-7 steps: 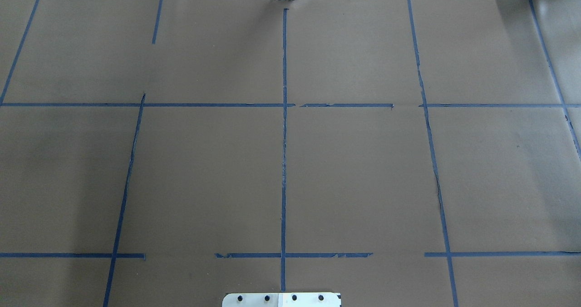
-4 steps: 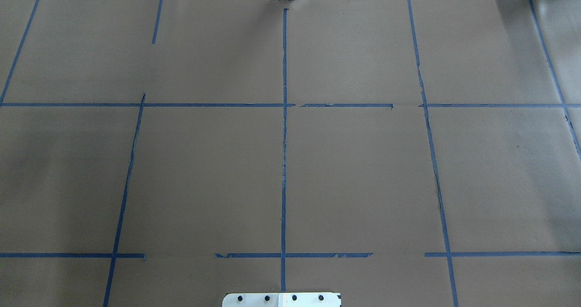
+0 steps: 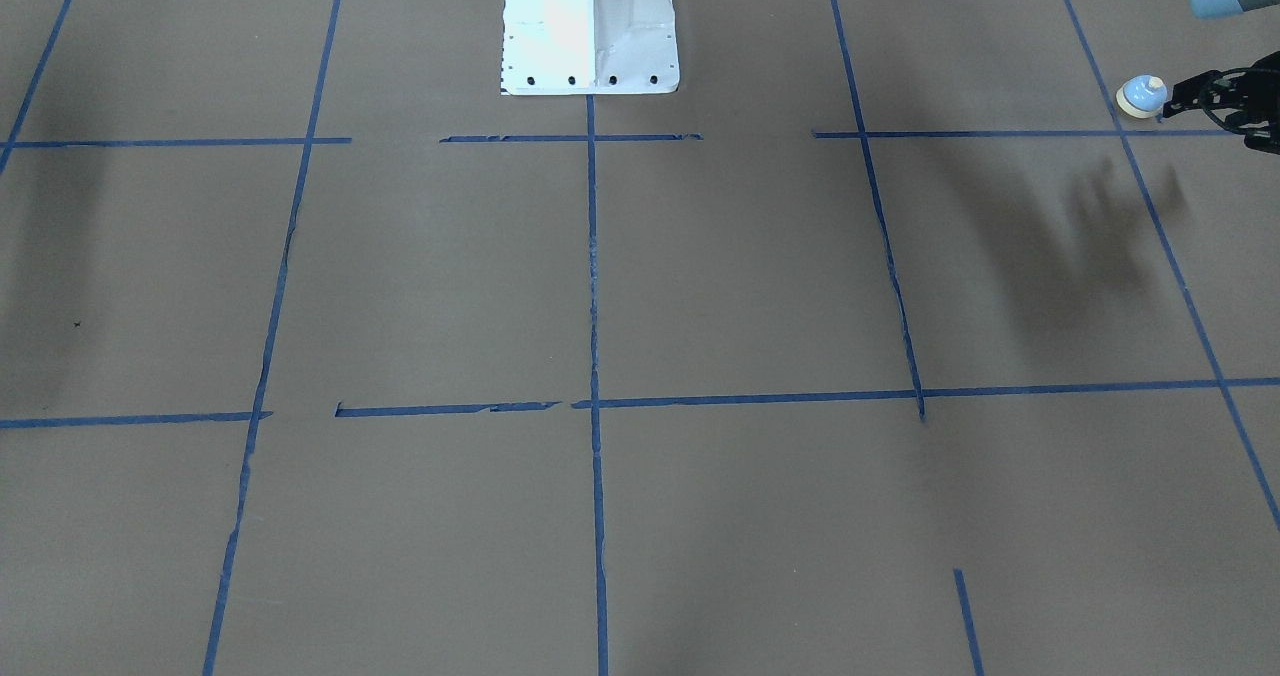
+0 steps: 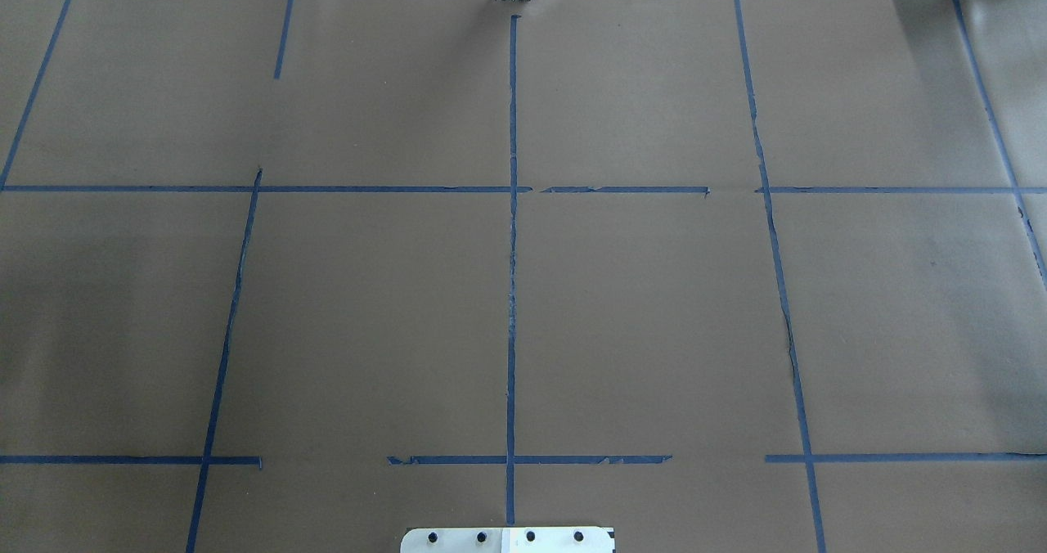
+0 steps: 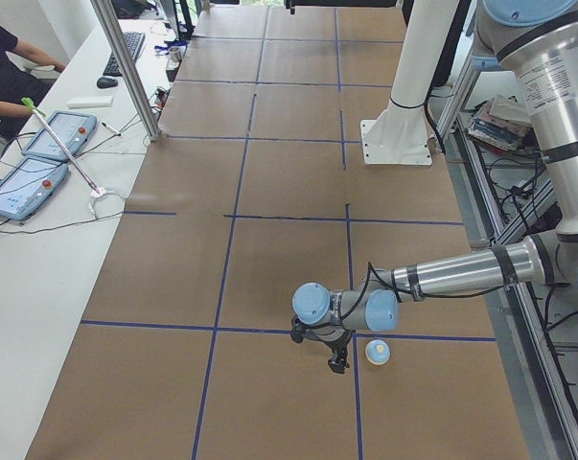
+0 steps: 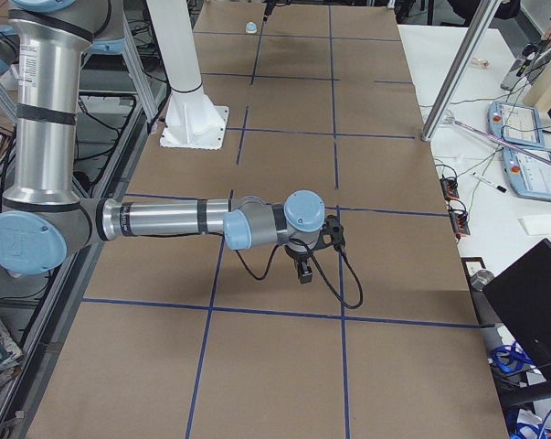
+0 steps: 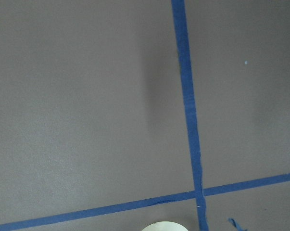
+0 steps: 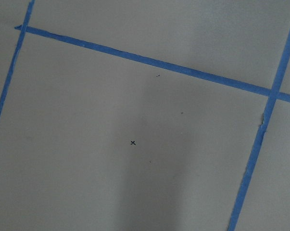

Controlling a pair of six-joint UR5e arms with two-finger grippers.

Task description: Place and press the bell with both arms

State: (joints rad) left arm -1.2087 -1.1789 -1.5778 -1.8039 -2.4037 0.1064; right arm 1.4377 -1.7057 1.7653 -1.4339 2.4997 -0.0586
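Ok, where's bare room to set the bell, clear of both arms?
Bare: the squares before the white pedestal base, either side of the centre tape line. Crowded: the left end, where the bell sits beside the left gripper; the right gripper hangs over the right end.

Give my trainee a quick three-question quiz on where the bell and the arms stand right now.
1. True or false: the bell shows in the overhead view.
2. Which arm's jaws are beside the bell? A) left B) right C) neither
3. Fill in: the right wrist view shows a small black ___ marked on the brown paper.
Key: 1 false; 2 A, the left arm; 3 cross.
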